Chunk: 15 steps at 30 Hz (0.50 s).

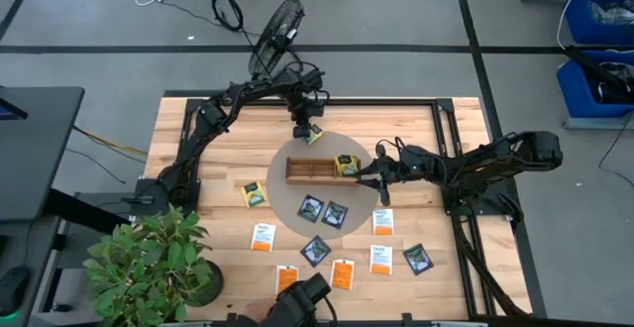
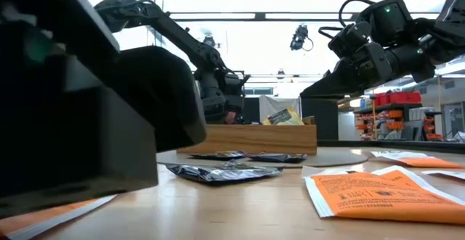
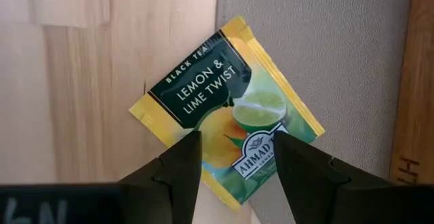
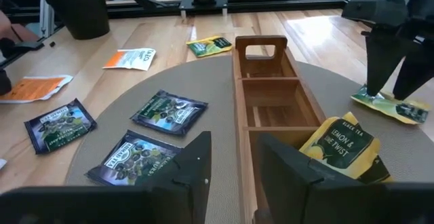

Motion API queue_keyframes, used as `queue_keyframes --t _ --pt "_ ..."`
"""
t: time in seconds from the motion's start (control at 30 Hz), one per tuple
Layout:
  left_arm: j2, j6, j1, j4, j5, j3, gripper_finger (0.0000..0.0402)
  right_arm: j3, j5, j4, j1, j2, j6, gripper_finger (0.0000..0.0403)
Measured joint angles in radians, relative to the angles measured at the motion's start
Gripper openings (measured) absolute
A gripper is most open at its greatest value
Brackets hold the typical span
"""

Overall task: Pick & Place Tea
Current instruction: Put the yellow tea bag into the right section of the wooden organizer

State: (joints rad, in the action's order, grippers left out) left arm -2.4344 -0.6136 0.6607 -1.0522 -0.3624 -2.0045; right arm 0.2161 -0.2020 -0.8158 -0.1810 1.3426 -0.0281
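Observation:
A yellow-green "Lemon & Lime Twist" tea packet (image 3: 224,108) lies flat, half on the round grey mat (image 1: 297,196) and half on bare wood, just beyond the wooden tray (image 1: 315,169). My left gripper (image 3: 234,166) hangs over it, open, with a finger on each side of one corner. A second yellow-green packet (image 4: 342,148) leans in the tray's end compartment. My right gripper (image 4: 234,166) is open at that end of the tray (image 4: 261,88) and holds nothing. Dark packets (image 1: 335,214), white-orange packets (image 1: 262,236) and another yellow-green one (image 1: 256,196) lie scattered on the table. My left gripper comes at the yellow-green packet from above, pointing down, its open fingers (image 4: 377,68) standing on either side of one corner (image 3: 237,183). Whether the tips touch the packet I cannot tell. The packet lies flat on the mat and table.
A potted plant (image 1: 149,258) stands at the table's near left corner. A camera housing (image 1: 302,302) sits at the near edge. Black frame rails (image 1: 446,139) run along the far and right sides. Bare wood lies to the left of the tray.

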Motion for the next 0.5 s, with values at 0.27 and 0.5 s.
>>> queue_keyframes --t 0.27,0.5 --pt "0.000 -0.005 -0.001 -0.039 0.003 0.000 0.0126 0.000 0.000 0.001 0.000 0.000 0.002 0.0126" --pt "0.000 -0.060 -0.014 -0.076 -0.034 0.000 0.0010 0.000 0.000 0.000 0.000 0.000 0.001 0.0126"
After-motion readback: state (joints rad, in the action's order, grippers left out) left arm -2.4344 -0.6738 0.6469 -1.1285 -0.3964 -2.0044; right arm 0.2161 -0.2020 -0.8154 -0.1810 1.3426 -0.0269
